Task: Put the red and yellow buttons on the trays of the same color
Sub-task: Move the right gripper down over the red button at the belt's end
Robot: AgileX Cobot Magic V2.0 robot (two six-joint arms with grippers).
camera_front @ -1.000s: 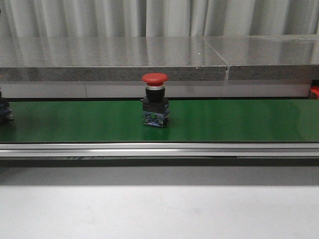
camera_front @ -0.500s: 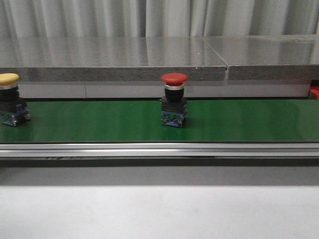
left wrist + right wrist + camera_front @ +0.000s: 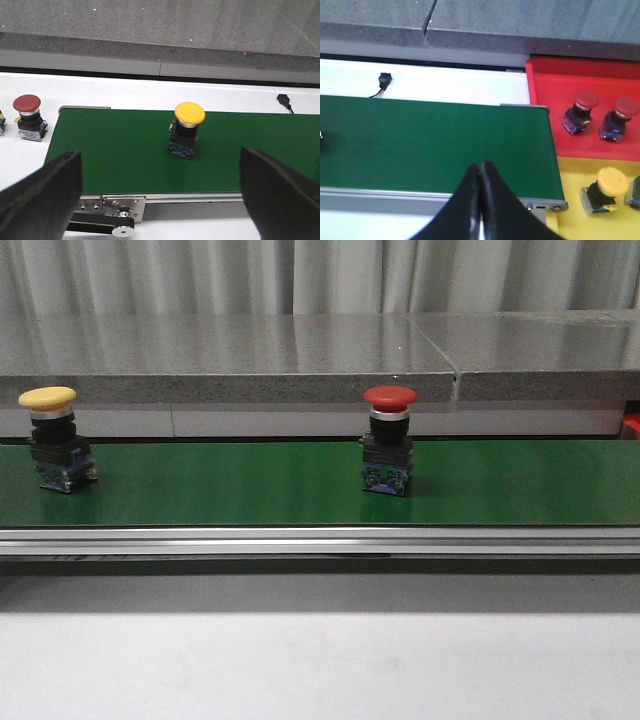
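Observation:
In the front view a red button stands mid-belt and a yellow button stands at the left end of the green conveyor belt. Neither gripper shows there. In the left wrist view my left gripper is open and empty, hovering over the belt's near edge with the yellow button beyond it, apart from the fingers. My right gripper is shut and empty over the belt's right end. Beside it lie the red tray and the yellow tray.
The red tray holds two red buttons. The yellow tray holds a yellow button and another part at the frame edge. A spare red button stands on the white table off the belt's left end. A grey stone ledge runs behind.
Both buttons have travelled to the right along the belt. The yellow button has come fully into the front view from the left edge.

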